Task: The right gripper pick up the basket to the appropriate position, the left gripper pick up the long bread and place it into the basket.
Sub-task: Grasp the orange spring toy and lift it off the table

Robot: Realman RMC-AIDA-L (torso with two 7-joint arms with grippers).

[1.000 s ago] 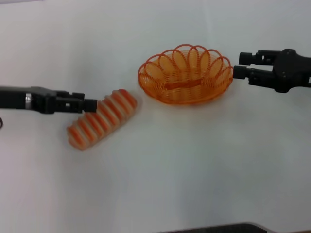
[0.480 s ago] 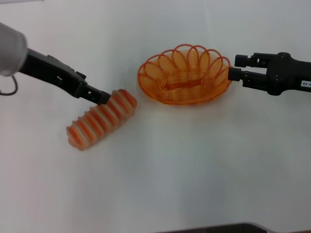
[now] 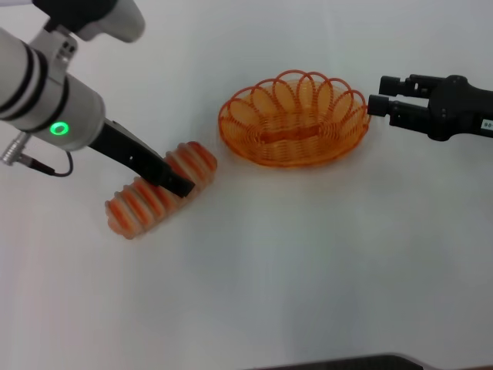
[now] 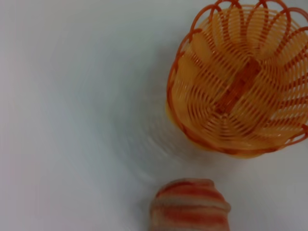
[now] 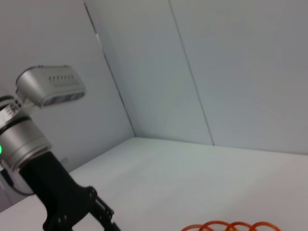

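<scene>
Head view: left hand point(image 3: 176, 183) at the bread's point(image 3: 158, 193) middle, grip unclear; right hand point(image 3: 379, 108), spread, at the basket's point(image 3: 293, 119) three o'clock. Pinch the loaf squarely.

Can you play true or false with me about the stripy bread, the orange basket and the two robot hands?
1. The long bread lies inside the basket. False: it lies on the table, beside the basket.
2. The left gripper is down at the bread. True.
3. The right gripper holds the basket up in the air. False: the basket sits on the table, with the gripper just off its rim.
4. The basket is empty. True.
5. The bread is plain white. False: it has orange-red stripes.
</scene>
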